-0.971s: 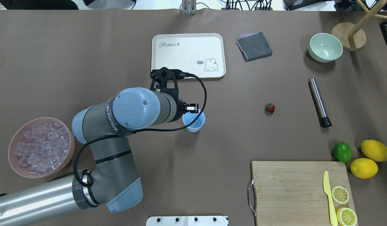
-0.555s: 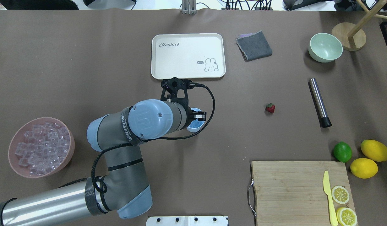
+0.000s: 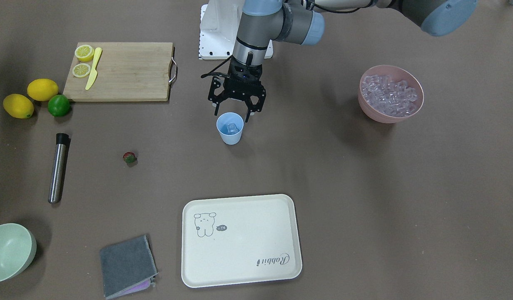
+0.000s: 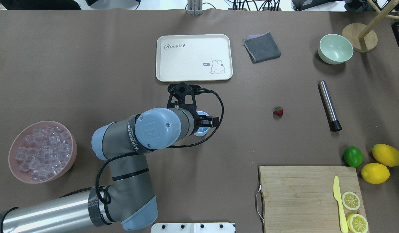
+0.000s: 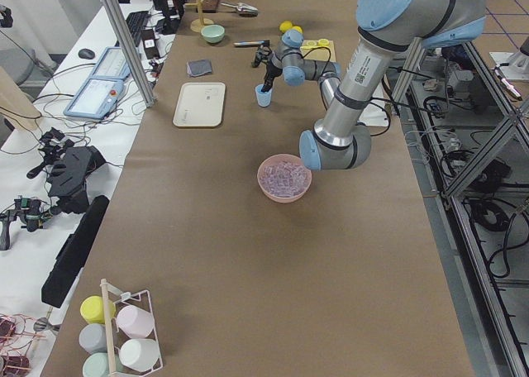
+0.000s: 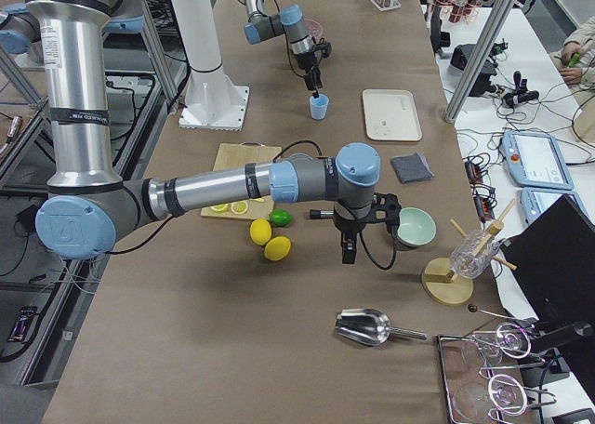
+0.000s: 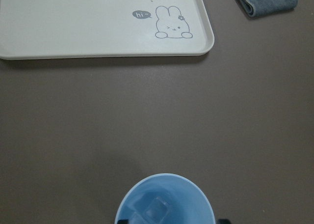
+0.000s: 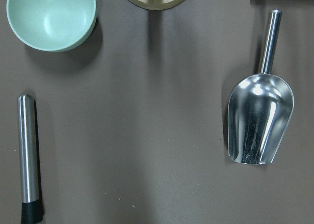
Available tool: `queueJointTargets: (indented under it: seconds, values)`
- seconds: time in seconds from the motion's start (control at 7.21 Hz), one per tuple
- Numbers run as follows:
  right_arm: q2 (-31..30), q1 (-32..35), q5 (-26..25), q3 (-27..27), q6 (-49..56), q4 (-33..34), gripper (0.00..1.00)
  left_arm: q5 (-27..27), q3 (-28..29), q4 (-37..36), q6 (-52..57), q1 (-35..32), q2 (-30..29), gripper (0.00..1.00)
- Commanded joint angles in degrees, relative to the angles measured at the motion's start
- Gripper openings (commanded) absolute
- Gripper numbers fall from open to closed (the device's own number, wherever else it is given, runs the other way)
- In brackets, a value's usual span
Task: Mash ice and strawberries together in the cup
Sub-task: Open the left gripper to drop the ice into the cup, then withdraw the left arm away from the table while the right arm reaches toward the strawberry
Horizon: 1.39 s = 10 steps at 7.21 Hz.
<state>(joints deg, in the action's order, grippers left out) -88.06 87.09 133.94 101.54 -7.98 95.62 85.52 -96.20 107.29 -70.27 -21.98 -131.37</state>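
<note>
The light-blue cup (image 3: 230,129) stands mid-table with a couple of clear ice cubes (image 3: 231,126) inside; the left wrist view shows the cup (image 7: 166,200) and the cubes (image 7: 157,208) from above. My left gripper (image 3: 232,111) hangs just above the cup, jaws open wider than the rim and empty. In the overhead view the arm covers most of the cup (image 4: 203,130). The pink bowl (image 4: 12,166) of ice (image 4: 40,152) sits at the left. The strawberry (image 4: 278,111) lies on the table right of the cup. My right gripper (image 6: 349,247) shows only in the exterior right view; its jaws are open.
A steel muddler (image 4: 328,105) lies right of the strawberry. A cream tray (image 4: 194,57), grey cloth (image 4: 262,47) and pale green bowl (image 4: 335,48) sit at the back. A cutting board (image 4: 303,197) with knife and lemon slices, a lime (image 4: 353,156) and lemons are front right. A metal scoop (image 8: 260,118) lies under the right wrist.
My left arm has moved only slightly, and the gripper is still over the cup. The pale cube seen between its fingers earlier no longer shows there, and the jaws are open.
</note>
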Motion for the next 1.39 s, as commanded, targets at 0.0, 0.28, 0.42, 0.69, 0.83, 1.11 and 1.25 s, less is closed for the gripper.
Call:
queueJointTargets:
  seconds: [0.0, 0.28, 0.42, 0.69, 0.83, 1.11, 1.25]
  values:
    - [3.6, -1.6, 0.2, 0.5, -5.6, 0.0, 1.00, 0.1, -2.0, -3.4, 8.9, -3.8, 1.4, 0.97]
    - [7.1, -7.1, 0.1, 0.7, -12.3, -0.1, 1.00, 5.1, -6.2, -7.6, 22.2, -11.1, 4.9, 0.97]
    - [9.5, -9.8, 0.0, 0.7, -16.3, -0.1, 1.00, 6.2, -6.4, -7.5, 27.5, -16.0, 5.8, 0.98]
    - [13.9, -14.7, -0.6, 0.7, -23.9, -0.1, 1.00, 5.9, -6.4, -5.3, 28.1, -20.8, 8.5, 0.98]
    - [16.1, -17.5, -1.6, 1.3, -27.2, -0.1, 1.00, 6.9, -6.7, -5.2, 28.3, -24.2, 10.8, 0.98]
    - [18.3, -24.3, -5.5, 2.7, -34.6, -0.1, 1.00, 23.0, -6.2, -6.6, 29.1, -32.9, 16.3, 0.98]
    - [18.7, -28.0, -7.1, 2.7, -38.5, -2.7, 1.00, 26.7, -6.2, -8.8, 36.5, -36.3, 18.8, 0.98]
